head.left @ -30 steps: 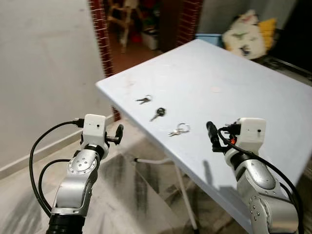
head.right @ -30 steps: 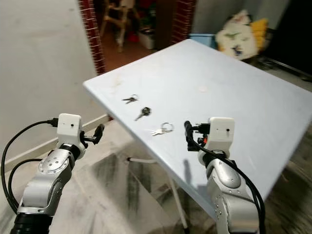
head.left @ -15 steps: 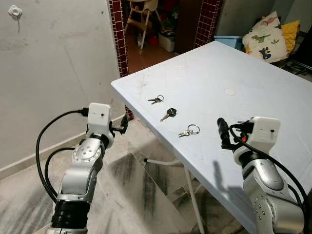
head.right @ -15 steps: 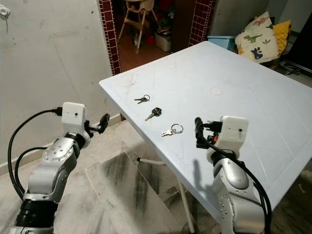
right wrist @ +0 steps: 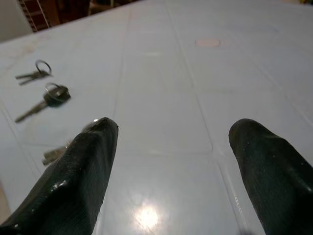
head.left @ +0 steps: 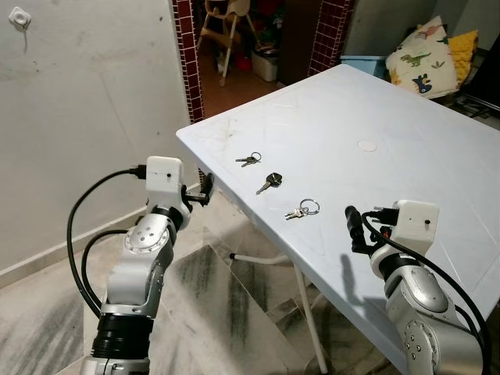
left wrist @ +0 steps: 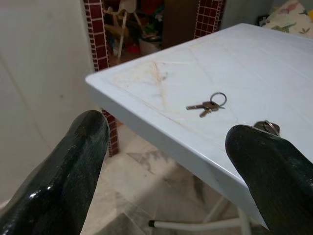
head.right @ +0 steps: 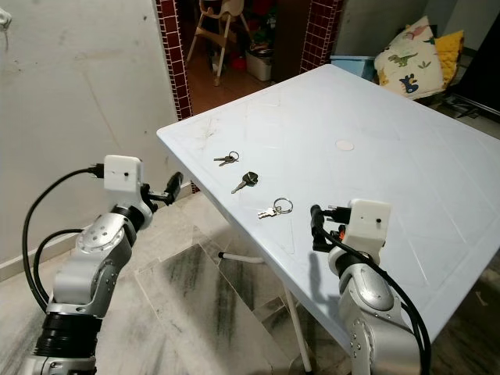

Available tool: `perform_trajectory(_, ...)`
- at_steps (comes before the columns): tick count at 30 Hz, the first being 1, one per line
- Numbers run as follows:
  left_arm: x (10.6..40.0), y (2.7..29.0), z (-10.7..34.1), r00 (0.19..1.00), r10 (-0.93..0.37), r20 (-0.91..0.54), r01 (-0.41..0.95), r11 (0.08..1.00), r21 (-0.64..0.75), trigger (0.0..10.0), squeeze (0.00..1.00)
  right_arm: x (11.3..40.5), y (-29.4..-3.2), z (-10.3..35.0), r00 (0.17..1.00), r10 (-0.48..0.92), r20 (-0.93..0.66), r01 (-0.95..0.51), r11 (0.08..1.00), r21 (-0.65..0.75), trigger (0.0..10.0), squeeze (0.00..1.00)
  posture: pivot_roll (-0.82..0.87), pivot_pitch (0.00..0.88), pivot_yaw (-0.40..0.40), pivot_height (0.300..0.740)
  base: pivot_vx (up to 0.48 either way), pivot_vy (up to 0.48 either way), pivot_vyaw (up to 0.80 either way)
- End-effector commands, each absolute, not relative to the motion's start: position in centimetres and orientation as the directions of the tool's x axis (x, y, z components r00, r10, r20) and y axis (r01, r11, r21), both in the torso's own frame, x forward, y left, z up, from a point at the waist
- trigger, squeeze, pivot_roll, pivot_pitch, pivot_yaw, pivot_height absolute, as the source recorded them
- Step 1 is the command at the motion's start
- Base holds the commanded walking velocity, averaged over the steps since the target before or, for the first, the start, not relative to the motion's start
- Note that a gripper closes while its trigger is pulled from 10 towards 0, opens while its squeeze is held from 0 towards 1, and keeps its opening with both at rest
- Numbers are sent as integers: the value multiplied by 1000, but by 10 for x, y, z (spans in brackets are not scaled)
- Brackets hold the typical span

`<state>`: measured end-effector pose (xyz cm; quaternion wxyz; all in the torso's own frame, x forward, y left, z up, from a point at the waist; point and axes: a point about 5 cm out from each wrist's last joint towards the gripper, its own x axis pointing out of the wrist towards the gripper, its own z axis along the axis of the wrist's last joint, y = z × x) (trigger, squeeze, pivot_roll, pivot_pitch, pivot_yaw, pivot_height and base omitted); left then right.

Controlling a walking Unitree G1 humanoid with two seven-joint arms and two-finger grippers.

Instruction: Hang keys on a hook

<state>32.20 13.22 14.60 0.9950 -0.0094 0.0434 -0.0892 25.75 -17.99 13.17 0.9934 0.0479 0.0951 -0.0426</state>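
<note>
Three sets of keys lie near the left corner of the white table: a small ringed pair, a black-headed key, and a ringed bunch. A small white hook sits high on the left wall. My left gripper is open, beside and above the table's left edge, pointing at the ringed pair. My right gripper is open over the table top, a short way right of the ringed bunch. In the right wrist view, one finger partly hides that bunch.
The bare wall runs along the left. A brick-framed doorway with a high chair lies beyond the table. A dinosaur cushion rests at the far right. A white table leg stands on the marble floor.
The view swung round during the first half second. Since then my left gripper has moved right, closer to the table edge, and my right gripper has dropped slightly. The keys lie as before.
</note>
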Motion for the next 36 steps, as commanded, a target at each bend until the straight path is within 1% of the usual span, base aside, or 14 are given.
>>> perform_trajectory(1, 322, 127, 141, 978, -186, -94, 184, 983, -25, 10000, 0, 261, -176, 131, 976, -62, -206, 83, 992, 94, 10000, 0, 20, 0, -55, 740, 0, 0, 0)
perform_trajectory(3, 322, 122, 137, 975, -202, -91, 199, 979, -42, 10000, 0, 265, -173, 132, 979, -40, -201, 59, 994, 90, 10000, 0, 21, 0, -59, 740, 0, 0, 0)
perform_trajectory(6, 318, 122, 131, 974, -201, -107, 195, 979, -62, 10000, 0, 266, -176, 134, 979, -47, -196, 64, 995, 80, 10000, 0, 9, 0, -51, 740, 0, 0, 0)
perform_trajectory(12, 312, 122, 126, 961, -244, -132, 239, 970, -49, 10000, 0, 255, -184, 128, 973, -102, -207, 120, 990, 77, 10000, 0, -5, 0, -16, 740, 0, 257, 0)
perform_trajectory(15, 315, 121, 128, 961, -249, -123, 246, 968, -44, 10000, 0, 251, -184, 126, 971, -112, -213, 133, 987, 86, 10000, 0, -6, 0, -18, 740, 0, 257, 0)
perform_trajectory(18, 317, 121, 131, 963, -246, -112, 243, 969, -46, 10000, 0, 252, -181, 127, 973, -101, -208, 123, 988, 94, 10000, 0, 0, 0, -23, 740, 0, 259, 0)
perform_trajectory(20, 317, 117, 135, 963, -249, -101, 244, 968, -56, 10000, 0, 254, -174, 129, 980, -42, -195, 68, 989, 130, 10000, 0, 14, 0, -34, 740, 122, 257, 0)
perform_trajectory(27, 312, 114, 137, 964, -249, -97, 243, 968, -70, 10000, 0, 258, -171, 131, 981, -38, -189, 62, 991, 122, 10000, 0, 33, 0, -45, 740, 262, 261, 0)
perform_trajectory(29, 312, 116, 135, 966, -237, -102, 232, 971, -66, 10000, 0, 260, -173, 132, 982, -47, -183, 69, 991, 117, 10000, 0, 33, 0, -41, 740, 0, 0, 0)
perform_trajectory(35, 313, 113, 141, 962, -262, -80, 257, 964, -65, 10000, 0, 263, -175, 135, 984, -58, -168, 78, 990, 116, 10000, 0, 33, 0, -41, 740, 0, 0, 0)
perform_trajectory(36, 314, 113, 141, 962, -262, -84, 258, 965, -58, 10000, 0, 263, -175, 135, 984, -61, -167, 81, 990, 115, 10000, 0, 28, 0, -30, 740, 0, 0, 0)
